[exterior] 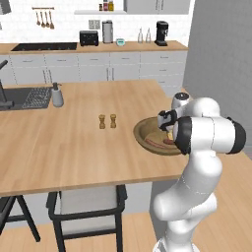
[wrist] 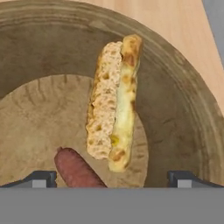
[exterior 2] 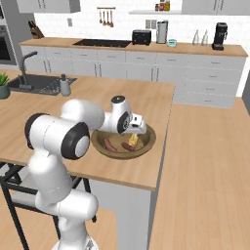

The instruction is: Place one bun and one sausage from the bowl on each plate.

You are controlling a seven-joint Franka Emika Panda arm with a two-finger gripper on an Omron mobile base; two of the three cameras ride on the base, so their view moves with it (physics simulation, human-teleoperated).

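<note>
Gripper point(wrist: 112, 179) spread wide over toasted golden-brown bun point(wrist: 113, 103) in dark wooden bowl point(wrist: 183, 87). Centre on bun, avoid reddish-brown sausage point(wrist: 76, 170)

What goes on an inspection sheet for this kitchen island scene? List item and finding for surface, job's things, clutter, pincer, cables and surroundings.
Surface: wooden island counter.
Job's things: bowl near the counter's edge holds a bun and two sausages; plates: nothing seen.
Clutter: two small shakers, soap dispenser by the sink.
Pincer: pincer open, over the bowl, holding nothing.
Cables: nothing seen.
Surroundings: stool, back counter with toaster and coffee machine.
</note>
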